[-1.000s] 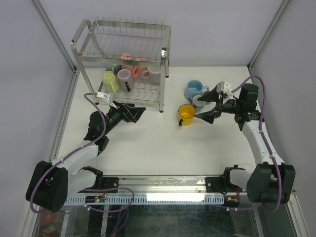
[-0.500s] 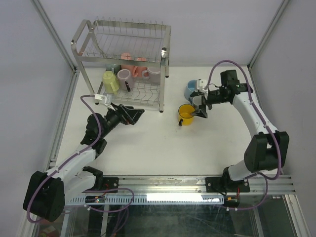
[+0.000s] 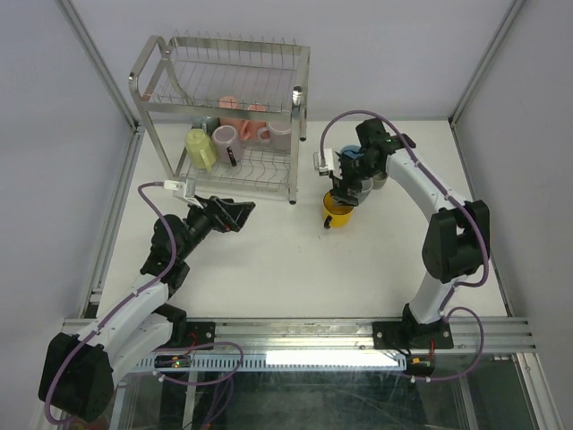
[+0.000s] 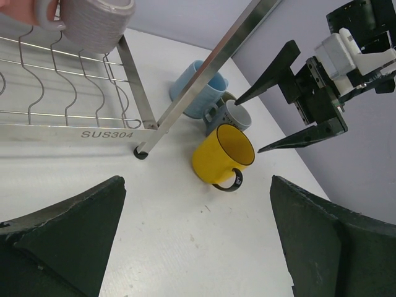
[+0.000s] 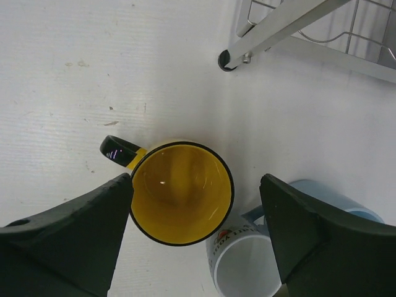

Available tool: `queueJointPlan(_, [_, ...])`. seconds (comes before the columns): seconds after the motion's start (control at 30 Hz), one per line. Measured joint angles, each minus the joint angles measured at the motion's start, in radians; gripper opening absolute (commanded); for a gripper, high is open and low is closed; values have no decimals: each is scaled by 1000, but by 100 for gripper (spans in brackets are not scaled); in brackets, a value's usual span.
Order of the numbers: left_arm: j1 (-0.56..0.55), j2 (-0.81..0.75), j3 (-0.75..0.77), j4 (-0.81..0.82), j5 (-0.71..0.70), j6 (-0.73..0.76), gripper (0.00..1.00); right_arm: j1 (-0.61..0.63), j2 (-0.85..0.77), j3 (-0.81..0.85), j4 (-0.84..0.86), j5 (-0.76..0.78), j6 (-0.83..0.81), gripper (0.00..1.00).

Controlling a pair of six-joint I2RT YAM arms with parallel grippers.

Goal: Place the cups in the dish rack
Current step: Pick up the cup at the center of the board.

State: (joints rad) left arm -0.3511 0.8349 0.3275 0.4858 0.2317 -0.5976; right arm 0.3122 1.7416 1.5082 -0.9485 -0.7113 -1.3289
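Table (image 5: 68, 55): yellow mug (image 5: 180, 193) beneath right hand (image 5: 197, 182)

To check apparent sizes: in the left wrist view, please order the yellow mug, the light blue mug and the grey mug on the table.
1. yellow mug, nearest the camera, so unsure.
2. light blue mug, partly behind the dish rack post.
3. grey mug, partly hidden by the yellow mug.

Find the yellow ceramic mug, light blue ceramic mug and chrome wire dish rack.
yellow ceramic mug (image 5: 182, 198): right wrist view, inside
light blue ceramic mug (image 4: 209, 96): left wrist view, wall
chrome wire dish rack (image 4: 93, 133): left wrist view, base rail
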Motion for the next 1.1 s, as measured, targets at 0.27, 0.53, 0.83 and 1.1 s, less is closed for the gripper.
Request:
queueJointPlan(0.27, [0,0,-1,-9,-22,10,99,41,88,76,-19,139,26,74])
queueJointPlan(0.53, [0,-5,-14,-15,-24,11,99,53,146,100,-28,225,40,64])
queueJointPlan(0.83, [0,-6,-16,-17,-24,13,99,71,211,119,-35,303,57,45])
queueJointPlan(1.1, [0,-7,-16,-17,-24,13,99,81,238,121,-36,333,79,20])
